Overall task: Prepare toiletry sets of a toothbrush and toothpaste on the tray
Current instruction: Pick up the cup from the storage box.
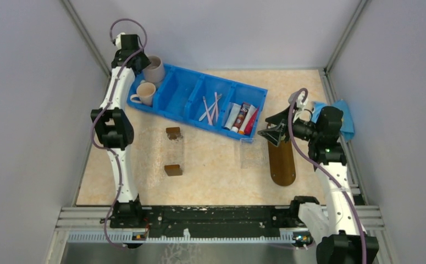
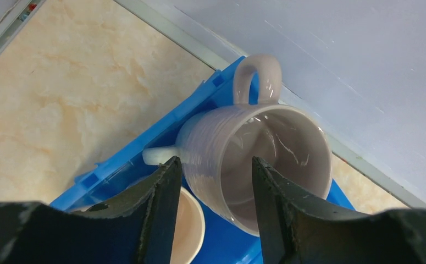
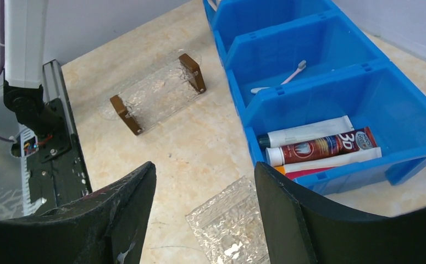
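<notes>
Evidently nothing is done: the tray (image 1: 282, 162), by the desk's right edge, lies bare; toothbrushes (image 1: 210, 107) and toothpaste tubes (image 1: 242, 117) sit in the blue bin (image 1: 177, 93). Left tool (image 2: 215, 165) and right tool (image 3: 205, 168) gape wide, empty.

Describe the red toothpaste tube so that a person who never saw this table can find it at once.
Find the long blue bin at the far side of the table. Look in its right end compartment. There the red tube lies between two white tubes, and only it carries a large "3D" print.
</notes>
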Tool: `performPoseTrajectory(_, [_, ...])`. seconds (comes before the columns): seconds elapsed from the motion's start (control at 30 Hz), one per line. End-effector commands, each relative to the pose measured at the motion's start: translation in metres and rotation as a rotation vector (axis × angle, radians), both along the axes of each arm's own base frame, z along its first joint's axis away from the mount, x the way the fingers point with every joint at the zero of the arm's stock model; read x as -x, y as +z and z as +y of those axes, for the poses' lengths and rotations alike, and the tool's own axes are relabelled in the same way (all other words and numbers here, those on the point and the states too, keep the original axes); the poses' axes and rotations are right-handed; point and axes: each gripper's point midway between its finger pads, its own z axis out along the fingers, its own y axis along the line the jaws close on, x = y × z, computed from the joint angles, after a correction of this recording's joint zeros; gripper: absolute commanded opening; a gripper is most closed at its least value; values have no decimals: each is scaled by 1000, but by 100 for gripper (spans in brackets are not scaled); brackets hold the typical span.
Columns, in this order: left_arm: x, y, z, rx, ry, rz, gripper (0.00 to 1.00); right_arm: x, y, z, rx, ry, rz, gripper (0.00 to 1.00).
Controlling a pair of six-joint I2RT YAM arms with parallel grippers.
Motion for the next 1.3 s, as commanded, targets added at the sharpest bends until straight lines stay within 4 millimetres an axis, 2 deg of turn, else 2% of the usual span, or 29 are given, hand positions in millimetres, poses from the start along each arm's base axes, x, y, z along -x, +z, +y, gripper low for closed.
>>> performPoseTrajectory(0.0, [-9, 0, 9, -19, 6, -12, 54, -1, 13, 2, 11, 13, -52, 66])
performPoseTrajectory(0.27, [-17, -26, 8, 15, -20, 19, 42, -2, 11, 1, 14, 9, -46, 66])
performPoseTrajectory(0.5, [-17, -21, 6, 23, -35, 8, 21, -3, 10, 2, 16, 9, -45, 66])
performPoseTrajectory(0.67, [-15, 2, 5, 21, -47, -30, 6, -2, 10, 1, 17, 8, -48, 66])
performPoseTrajectory(0.77, [-13, 23, 2, 25, -62, -71, 0, -2, 9, 1, 18, 9, -47, 66])
performPoseTrajectory(0.93, [-6, 61, -5, 26, -109, -149, 0, -1, 10, 2, 18, 9, -53, 66])
performPoseTrajectory(1.1, [12, 101, -5, -24, -141, -234, 0, -1, 10, 2, 22, 11, -61, 66])
performPoseTrajectory(1.13, [17, 101, -6, -37, -150, -234, 0, 0, 10, 2, 22, 11, -63, 66])
performPoseTrajectory(1.27, [38, 121, -6, -65, -169, -267, 0, 1, 11, 4, 22, 15, -74, 66])
